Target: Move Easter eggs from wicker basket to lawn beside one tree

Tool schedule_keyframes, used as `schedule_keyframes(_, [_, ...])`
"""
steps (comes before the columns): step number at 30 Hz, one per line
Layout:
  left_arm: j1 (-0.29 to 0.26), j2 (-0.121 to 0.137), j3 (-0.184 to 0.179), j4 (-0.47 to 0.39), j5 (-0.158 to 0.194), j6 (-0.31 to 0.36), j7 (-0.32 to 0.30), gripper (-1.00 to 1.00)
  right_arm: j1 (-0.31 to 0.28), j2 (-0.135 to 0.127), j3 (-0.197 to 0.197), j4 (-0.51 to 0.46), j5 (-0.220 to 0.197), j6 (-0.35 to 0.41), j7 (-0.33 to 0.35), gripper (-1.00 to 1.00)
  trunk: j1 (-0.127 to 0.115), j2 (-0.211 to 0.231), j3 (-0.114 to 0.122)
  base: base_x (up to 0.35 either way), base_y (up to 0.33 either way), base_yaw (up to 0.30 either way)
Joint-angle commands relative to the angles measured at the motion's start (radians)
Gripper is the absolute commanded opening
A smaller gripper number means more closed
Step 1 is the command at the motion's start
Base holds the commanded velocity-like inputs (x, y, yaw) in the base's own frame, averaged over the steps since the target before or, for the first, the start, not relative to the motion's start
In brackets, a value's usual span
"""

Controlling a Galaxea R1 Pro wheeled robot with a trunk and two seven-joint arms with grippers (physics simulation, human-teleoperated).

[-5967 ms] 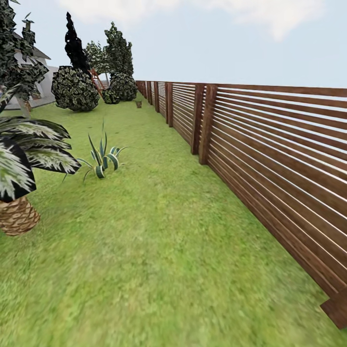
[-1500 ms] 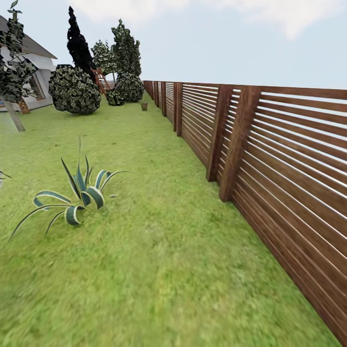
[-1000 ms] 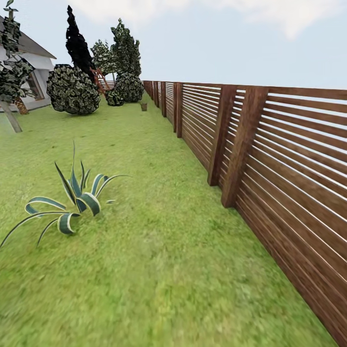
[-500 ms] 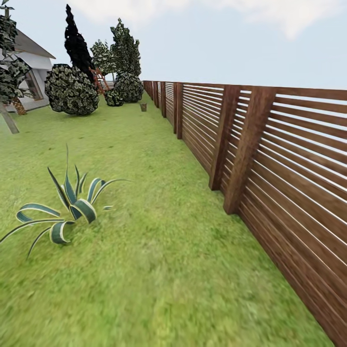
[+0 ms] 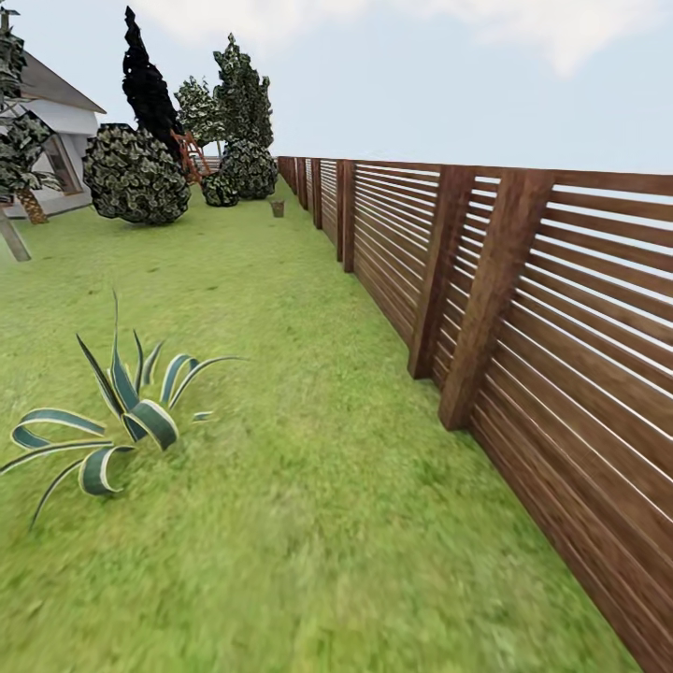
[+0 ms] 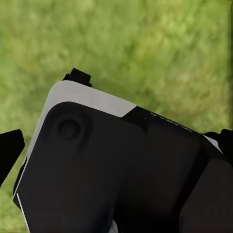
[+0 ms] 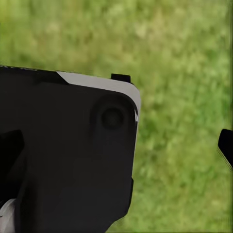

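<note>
View had advanced along the lawn (image 5: 308, 449); one striped spiky plant (image 5: 121, 421) sat nearer and lower left than before. One slatted fence (image 5: 523, 318) ran right. One small brown object, possibly the wicker basket (image 5: 277, 207), stood far ahead. Gripper states: cannot tell.

Camera farther along the lawn (image 5: 308, 449), spiky striped plant (image 5: 117, 421) and fence post (image 5: 491, 299) nearer than before.
</note>
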Motion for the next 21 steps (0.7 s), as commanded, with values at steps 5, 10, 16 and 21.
schedule_keyframes(5, [0.0,0.0,0.0,0.0,0.0,0.0,0.0,1.0,0.0,0.0,0.0,0.0,-0.001,0.0,0.0,1.0,0.0,0.0,0.0,0.332,0.0,0.0])
schedule_keyframes(10, [0.0,0.0,0.0,0.0,0.0,0.0,0.0,1.0,0.001,0.001,0.0,0.0,-0.001,0.0,0.0,1.0,0.0,0.0,0.0,0.332,0.0,0.0])
schedule_keyframes(16, [0.0,0.0,0.0,0.0,0.0,0.0,0.0,1.0,0.0,0.001,0.0,0.0,-0.001,0.0,0.0,1.0,0.0,0.0,0.0,0.332,0.0,0.0])
schedule_keyframes(21, [0.0,0.0,0.0,0.0,0.0,0.0,0.0,1.0,0.0,0.001,0.0,0.0,0.001,0.0,0.0,1.0,0.0,0.0,0.0,0.332,0.0,0.0])
